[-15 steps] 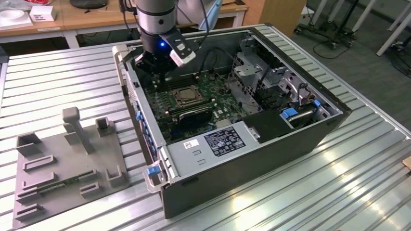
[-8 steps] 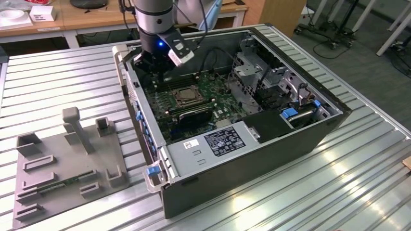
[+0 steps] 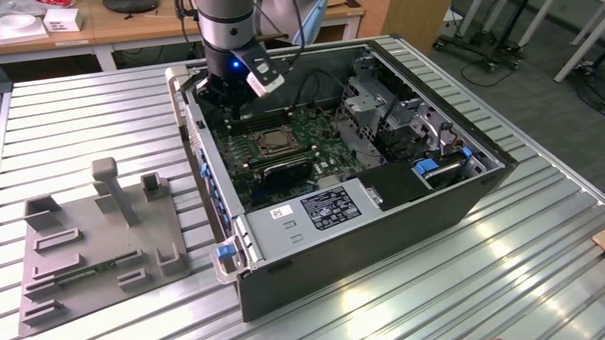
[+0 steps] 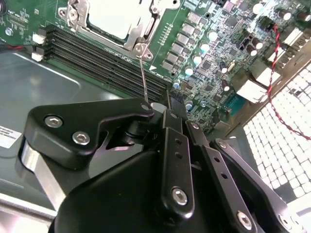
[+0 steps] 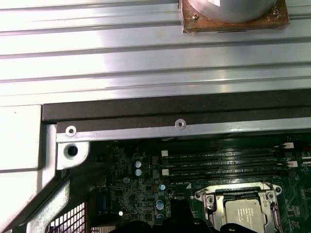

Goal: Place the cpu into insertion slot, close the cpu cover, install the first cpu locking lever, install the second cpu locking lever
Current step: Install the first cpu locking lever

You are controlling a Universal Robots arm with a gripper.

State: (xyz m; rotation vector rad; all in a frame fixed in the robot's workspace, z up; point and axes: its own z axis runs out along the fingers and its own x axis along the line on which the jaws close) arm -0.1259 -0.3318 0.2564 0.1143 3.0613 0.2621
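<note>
the gripper (image 4: pixel 156 110), open or closed i cannot tell, seems to touch a raised locking lever (image 4: pixel 143 77), at 11 o'clock from the insertion slot (image 3: pixel 255 142) in the exterior view. the cpu (image 4: pixel 114 17) is seated and the cpu cover (image 4: pixel 80 17) is down. a lever step is in hand, and latching likely needs a firm hooking push.

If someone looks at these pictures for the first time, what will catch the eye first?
The open black computer case on the ribbed metal table stands out first, its green circuit board exposed. The arm's black gripper hangs over the long black memory slots, close to the pale square cpu, which lies framed by the silvery metal cpu cover.
</note>
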